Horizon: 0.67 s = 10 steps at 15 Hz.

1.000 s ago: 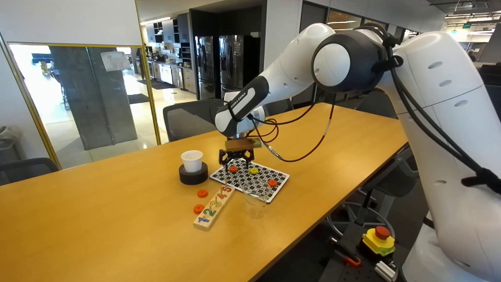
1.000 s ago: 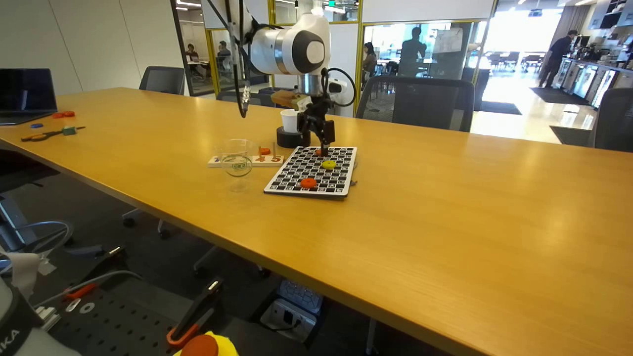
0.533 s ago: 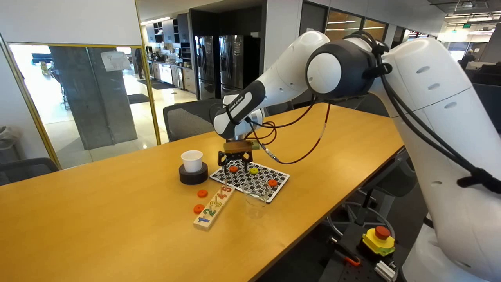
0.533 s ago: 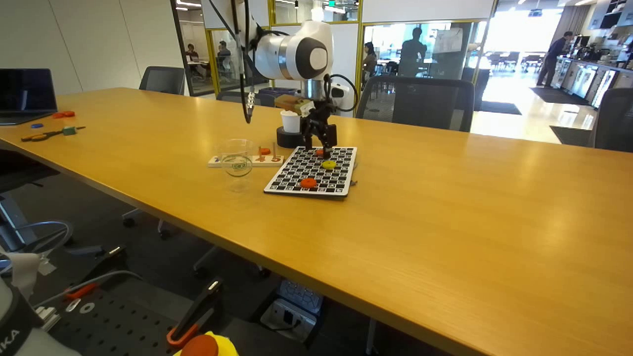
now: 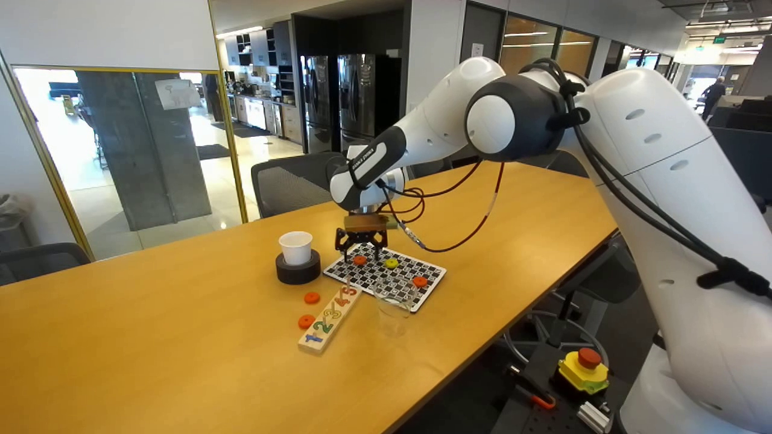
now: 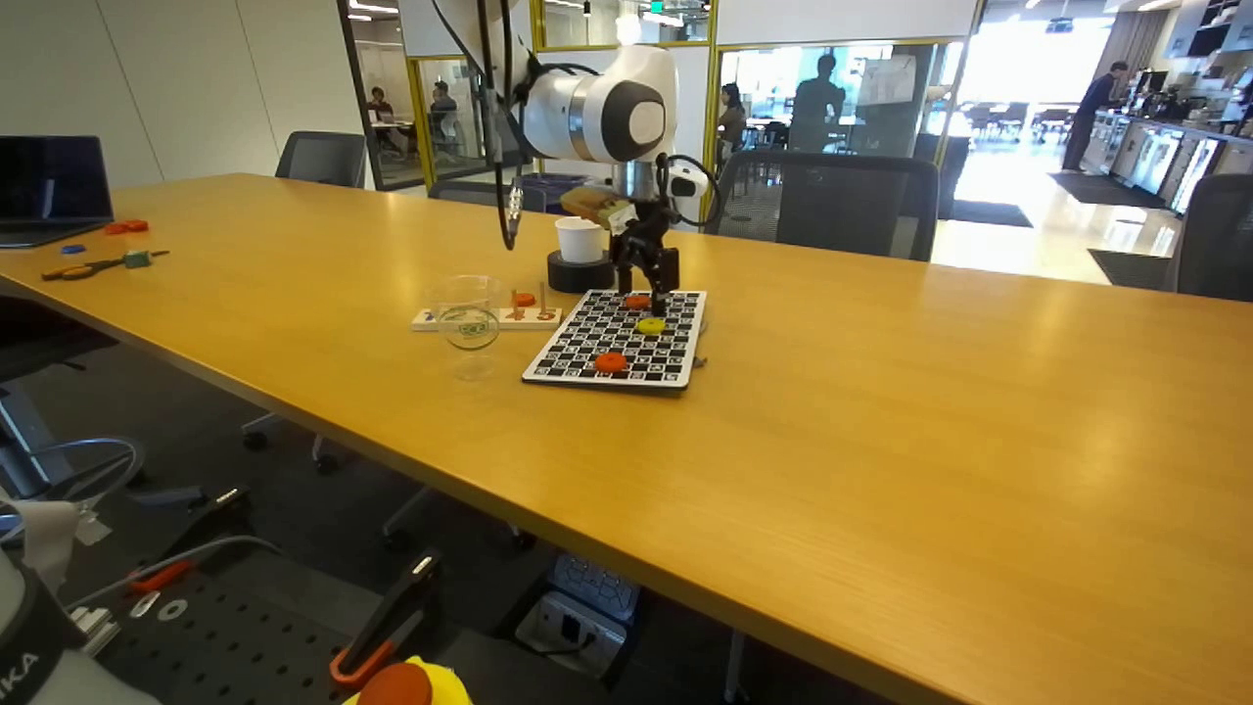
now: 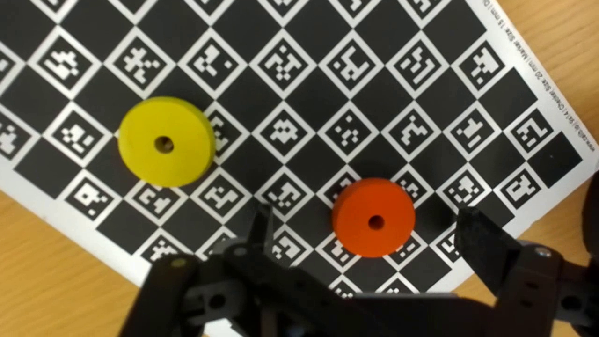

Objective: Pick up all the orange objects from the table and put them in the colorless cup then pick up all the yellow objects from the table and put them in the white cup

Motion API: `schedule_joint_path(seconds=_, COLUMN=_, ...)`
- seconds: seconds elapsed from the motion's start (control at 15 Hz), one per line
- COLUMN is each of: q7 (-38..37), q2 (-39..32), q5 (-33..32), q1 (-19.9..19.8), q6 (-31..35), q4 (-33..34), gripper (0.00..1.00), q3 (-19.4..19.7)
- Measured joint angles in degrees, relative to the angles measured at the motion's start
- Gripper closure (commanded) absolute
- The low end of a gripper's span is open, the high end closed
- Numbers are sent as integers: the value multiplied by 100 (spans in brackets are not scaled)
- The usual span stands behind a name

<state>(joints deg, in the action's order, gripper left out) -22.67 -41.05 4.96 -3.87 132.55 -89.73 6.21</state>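
The end effector (image 7: 365, 213) hangs low over the checkered board (image 7: 283, 100) with its fingers (image 7: 482, 243) spread, one on each side of an orange disc (image 7: 373, 206) and, in the wrist view, with a gap on both sides. The piece lies about midway, so the wide stance probably serves to close evenly on its rim; whether the tips touch the board I cannot tell. The board carries a yellow disc (image 7: 166, 126), outside the fingers, and a second orange disc (image 6: 611, 362) towards one end. The yellow one presumably waits, since orange comes first.

Near one corner of the board the white cup (image 5: 295, 248) stands upright on or in a black ring (image 5: 298, 275), I cannot tell which; the ring may be there to steady it. The colorless cup (image 5: 395, 316) stands upright on the worktop (image 5: 181, 337) near another corner, likely to keep the carry short, and the gap between the cups should help keep the colors separate. Farther out, a third orange disc (image 5: 312, 298) and a fourth orange disc (image 5: 306, 321) lie beside a wooden number strip (image 5: 330, 319); its upright pegs (image 6: 542, 298) would explain the center holes that the wrist view shows.
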Motion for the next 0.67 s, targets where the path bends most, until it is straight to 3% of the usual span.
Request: schedule_joint_path(seconds=0.67, q7=-1, q2=-21, q5=2, q1=21, q6=-199, q4=115, gripper=0, q3=1)
